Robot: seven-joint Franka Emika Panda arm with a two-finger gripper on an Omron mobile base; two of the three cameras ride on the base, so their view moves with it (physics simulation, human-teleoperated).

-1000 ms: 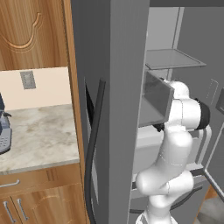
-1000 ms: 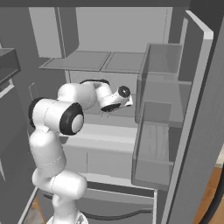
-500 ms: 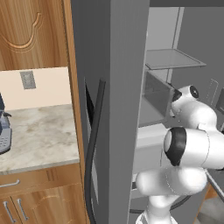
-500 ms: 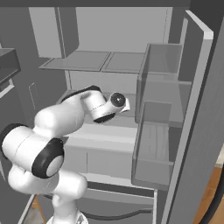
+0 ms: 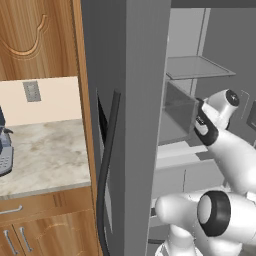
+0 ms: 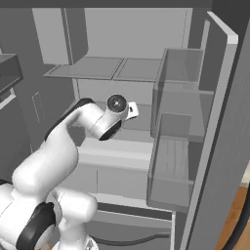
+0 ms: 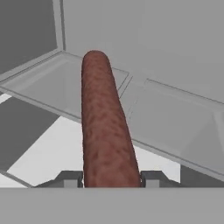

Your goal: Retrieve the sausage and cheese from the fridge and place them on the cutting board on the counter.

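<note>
Sausage [image 7: 105,127] sits between the 2 fingertips [image 7: 70,178], jaws closed part way onto its near end. Gripper [image 7: 109,180] at 6 o'clock in the hand view, the rod running up toward 12 and ending free in the air over the grey shelves.

Location: inside the fridge [image 6: 146,63], arm reached in among the shelves; in the right base view the hand is at about 9 o'clock of the door bins. The sausage itself cannot be made out in either base view.

Handling, as I judge it:
- Long, round, dark red-brown, mottled skin. Probably firm, light, not fragile.
- Round section may roll or swivel between flat pads.
- Grip is at 1 end, so the long free length will lever on the pads in a fast swing. A hold nearer the middle would be steadier.
- Free tip will need room passing the shelf edges and the door [image 5: 127,125] on the way out.

Kitchen counter [image 5: 45,155] lies at 9 o'clock in the left base view, past the door. Cutting board and cheese not located from here.
</note>
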